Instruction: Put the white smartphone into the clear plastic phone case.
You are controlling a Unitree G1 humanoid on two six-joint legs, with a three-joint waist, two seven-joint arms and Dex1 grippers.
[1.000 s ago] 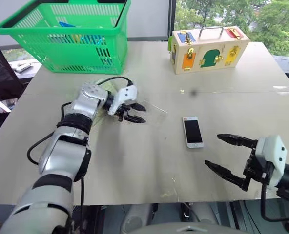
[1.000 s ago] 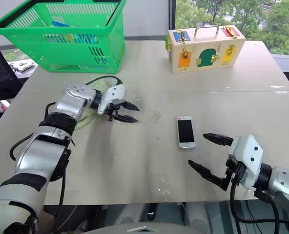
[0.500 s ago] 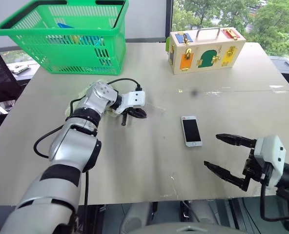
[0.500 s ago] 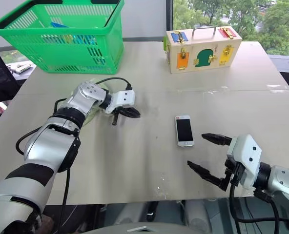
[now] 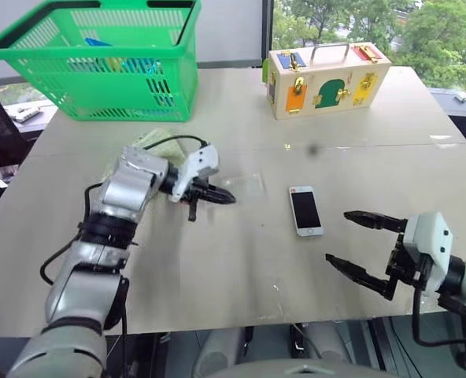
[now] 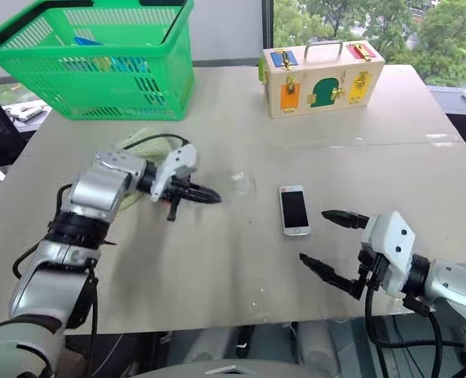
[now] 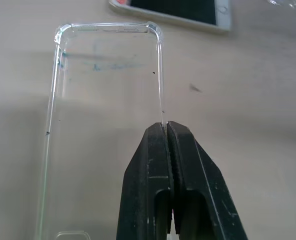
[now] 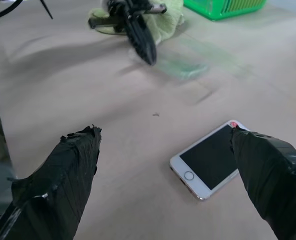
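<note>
Left wrist view: we see the two black fingers [image 7: 153, 165] of our left hand [image 5: 222, 197] pressed together on the thin long edge of the clear plastic phone case [image 7: 105, 90], pinching it.
Clear case: a transparent rectangular shell with rounded corners, lying over the beige surface [image 5: 217, 260] just beyond our left fingertips; whether it is lifted off or resting we cannot tell.
White smartphone: flat, black screen up, white bezel, on the surface [image 5: 305, 210], between our two hands and apart from both; a small reddish mark sits at its far end.
Right hand: our right hand [image 5: 357, 246] hangs near the front edge, fingers spread wide, holding nothing; the phone lies just beyond its fingertips.
Background: a green plastic basket [image 5: 99, 63] and a wooden latch box with coloured doors [image 5: 327, 67] stand at the far side.
</note>
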